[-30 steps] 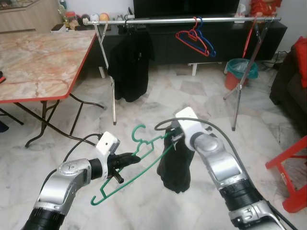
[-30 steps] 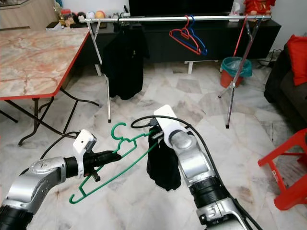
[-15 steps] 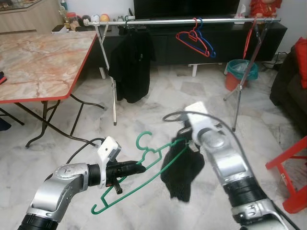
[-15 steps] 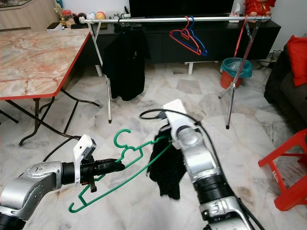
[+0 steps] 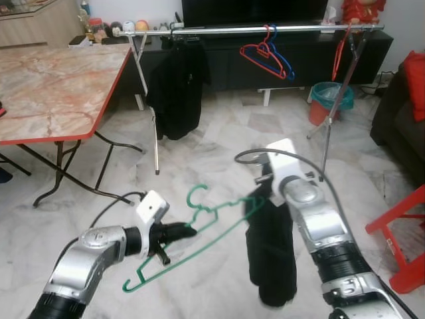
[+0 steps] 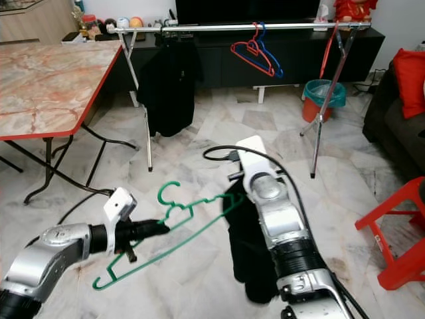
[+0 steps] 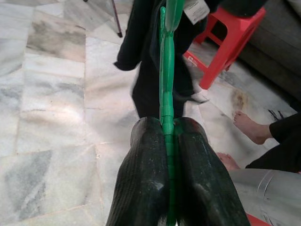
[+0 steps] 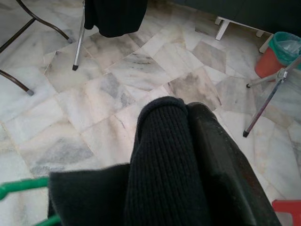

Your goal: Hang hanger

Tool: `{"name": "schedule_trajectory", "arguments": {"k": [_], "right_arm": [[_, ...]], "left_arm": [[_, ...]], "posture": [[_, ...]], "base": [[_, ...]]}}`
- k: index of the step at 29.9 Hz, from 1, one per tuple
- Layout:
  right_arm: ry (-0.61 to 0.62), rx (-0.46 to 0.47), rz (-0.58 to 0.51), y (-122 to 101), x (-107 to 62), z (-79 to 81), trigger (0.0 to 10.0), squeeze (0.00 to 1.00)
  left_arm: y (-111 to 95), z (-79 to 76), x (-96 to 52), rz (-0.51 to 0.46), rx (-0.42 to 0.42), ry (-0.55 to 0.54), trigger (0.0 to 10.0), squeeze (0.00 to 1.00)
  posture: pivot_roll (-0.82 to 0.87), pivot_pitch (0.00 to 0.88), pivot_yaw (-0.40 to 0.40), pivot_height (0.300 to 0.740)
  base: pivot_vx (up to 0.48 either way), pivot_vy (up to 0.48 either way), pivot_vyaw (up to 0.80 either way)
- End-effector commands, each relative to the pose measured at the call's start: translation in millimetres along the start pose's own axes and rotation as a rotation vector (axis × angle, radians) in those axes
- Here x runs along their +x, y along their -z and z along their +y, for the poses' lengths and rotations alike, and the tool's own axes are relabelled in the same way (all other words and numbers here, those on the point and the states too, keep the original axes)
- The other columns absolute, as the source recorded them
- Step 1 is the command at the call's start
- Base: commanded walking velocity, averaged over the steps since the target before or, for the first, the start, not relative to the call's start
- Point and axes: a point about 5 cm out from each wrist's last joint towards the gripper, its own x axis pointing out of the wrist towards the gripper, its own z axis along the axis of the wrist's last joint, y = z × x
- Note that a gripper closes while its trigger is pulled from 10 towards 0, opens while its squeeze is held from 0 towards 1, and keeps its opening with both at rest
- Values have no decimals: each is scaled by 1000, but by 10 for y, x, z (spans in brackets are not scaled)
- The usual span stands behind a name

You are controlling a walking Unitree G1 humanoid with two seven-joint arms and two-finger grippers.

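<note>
The green hanger (image 5: 192, 229), thin moulded plastic with a curled hook, is hanging in the air low over the marble floor (image 5: 199, 166), its long axis slanting from the robot's lower left up toward its right, the hook pointing upward. The left gripper (image 5: 184, 232) is pinching it near the neck, its two black fingers (image 7: 146, 174) pressed tight with the green bar running between them. The hanger's far end is reaching into a black ribbed knit garment (image 5: 269, 249), which is drooping in a long soft fold. The right gripper (image 8: 188, 141) is clamping that cloth, its fingers closed on the knit. Ahead, well apart, a steel clothes rail (image 5: 265, 28) on slim legs is carrying a black garment (image 5: 176, 90) and red and blue hangers (image 5: 269, 58), with bare rail between them. A red-edged marble-top table (image 5: 53, 93) is bounding the left side, a red stool (image 5: 405, 239) the right.
</note>
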Motion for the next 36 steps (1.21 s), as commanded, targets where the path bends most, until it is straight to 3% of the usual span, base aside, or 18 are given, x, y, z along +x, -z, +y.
{"name": "schedule_trajectory", "arguments": {"k": [1, 9, 15, 20, 28, 36], "right_arm": [[-12, 0, -44, -113, -8, 10, 10000, 0], [-13, -9, -7, 8, 29, -21, 10000, 0], [-13, -13, 2, 25, 44, -40, 10000, 0], [-34, -14, -7, -4, 43, 5, 10000, 0], [-54, -25, -9, 0, 39, 46, 10000, 0], [-66, -33, -5, 13, 35, 63, 10000, 0]], "left_arm": [[-62, 7, -62, -19, 15, 6, 10000, 0], [-29, -254, -112, -4, -3, 229, 10000, 0], [-38, -330, -176, 4, -1, 300, 10000, 0], [-93, -163, -95, -23, 32, 137, 10000, 0], [-164, 13, -66, -47, 71, -16, 10000, 0], [-148, 32, -93, -36, 65, -23, 10000, 0]], "posture": [[-51, 8, 31, 740], [-50, 8, 27, 740], [-48, 8, 26, 740], [-49, 8, 28, 740], [-47, 8, 30, 740], [-47, 10, 30, 740]], "base": [[0, 0, 0], [0, 0, 0], [0, 0, 0], [0, 0, 0], [0, 0, 0], [0, 0, 0]]}}
